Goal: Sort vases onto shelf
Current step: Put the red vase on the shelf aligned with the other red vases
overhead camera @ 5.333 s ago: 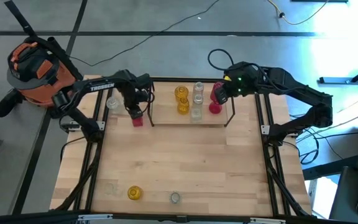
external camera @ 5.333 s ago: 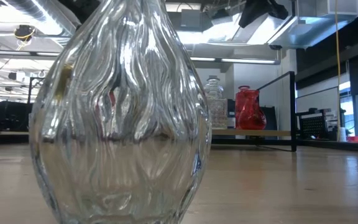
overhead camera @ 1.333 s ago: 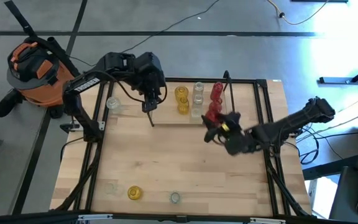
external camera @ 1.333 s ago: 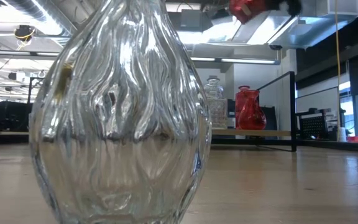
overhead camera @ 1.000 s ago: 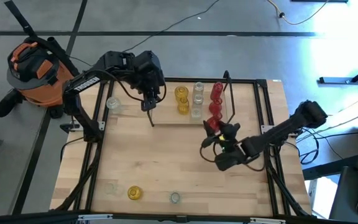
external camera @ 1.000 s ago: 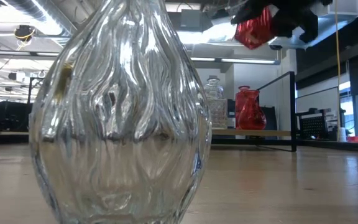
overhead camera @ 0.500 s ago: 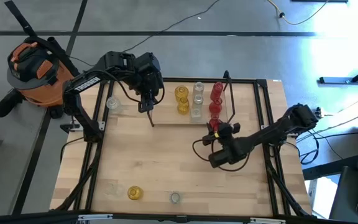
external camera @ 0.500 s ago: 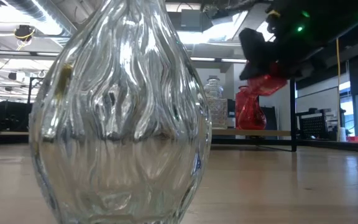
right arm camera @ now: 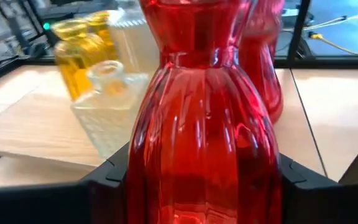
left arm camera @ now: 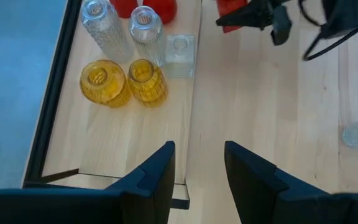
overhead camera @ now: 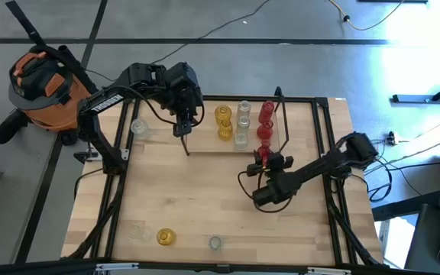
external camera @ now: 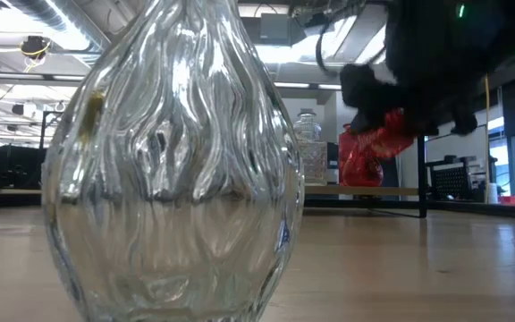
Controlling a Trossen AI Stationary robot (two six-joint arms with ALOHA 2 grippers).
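The shelf [overhead camera: 205,143], a light-wood board in a black wire frame, stands at the table's far middle. It carries yellow vases [overhead camera: 224,122], clear vases [overhead camera: 242,124] and red vases [overhead camera: 266,121]. My right gripper [overhead camera: 266,159] is shut on another red vase [right arm camera: 207,124] just in front of the shelf's near right corner. My left gripper [left arm camera: 197,168] hovers open and empty above the shelf's left end. More vases stand on the table: a clear one [external camera: 173,161] right before the low camera and a yellow one [overhead camera: 165,237]. My right gripper pinches the red vase's ribbed body [right arm camera: 160,186] between its two fingers [right arm camera: 110,177], one on each side, below the narrow neck. The fingers come nearly level from the table's near side, pointing toward the shelf. The vase hangs tilted, clear of the table [external camera: 378,134].
A clear vase [overhead camera: 138,127] stands off the shelf's left end, and another clear one [overhead camera: 215,243] near the front edge. Black rails [overhead camera: 328,145] run along the table's sides. Bare wood [overhead camera: 205,191] lies between the shelf and the front vases.
My right gripper has closed on the red vase and sunk from high above the table to about the height of the vases on the shelf. Its wrist has turned from pointing steeply down to nearly level. The vase is now held and clear of the table.
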